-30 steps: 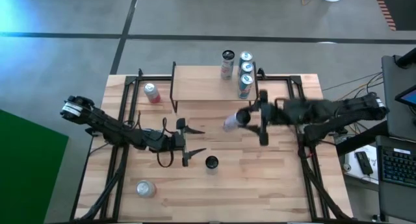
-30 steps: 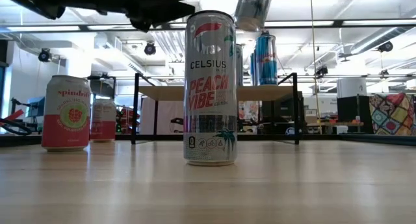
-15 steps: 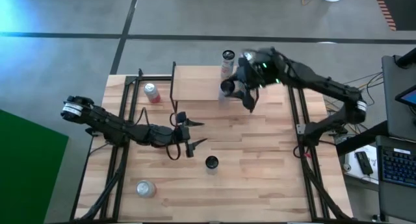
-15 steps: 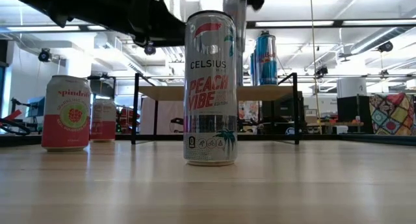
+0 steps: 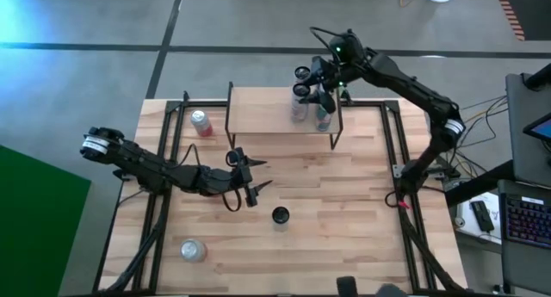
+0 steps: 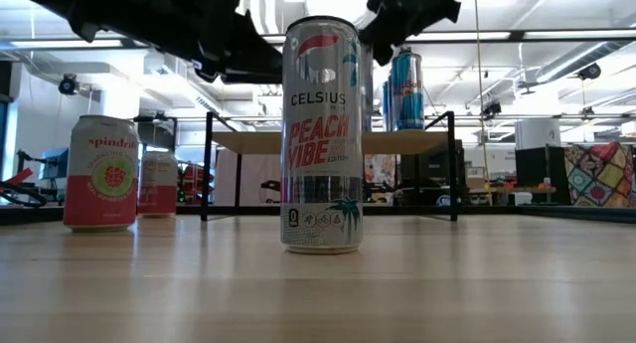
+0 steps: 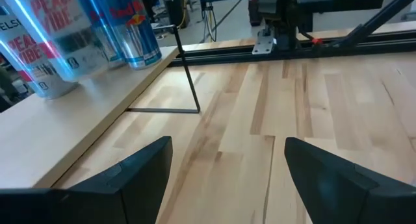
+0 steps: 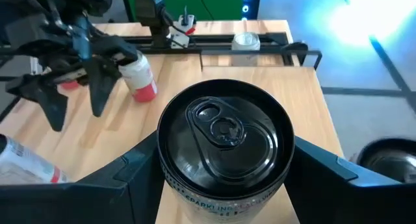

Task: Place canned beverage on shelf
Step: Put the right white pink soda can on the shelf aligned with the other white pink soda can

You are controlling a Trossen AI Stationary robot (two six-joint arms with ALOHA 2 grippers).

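Observation:
My right gripper reaches over the shelf at the table's far edge, shut on a black-topped canned beverage, which stands upright above the plank. Other cans stand on the shelf's right end, among them blue ones. A tall Celsius can stands on its base on the tabletop in front of the shelf. My left gripper hovers open over the table's middle left, nothing between its fingers. My right gripper pinches the can's side wall just below the top rim between its two fingers. They come from the table's far right, slanting slightly down. The can stays upright. Its base is hidden, so I cannot tell whether it rests on the shelf.
A red can stands on the table at the far left beside the shelf, and a pale can at the near left. Another black-topped can stands just behind the held one. Bare tabletop lies to the right.
My right gripper has swung with the can from over the table's middle toward the far edge, ending over the shelf's right end. The can, tilted a second ago, is now upright beside the cans there.

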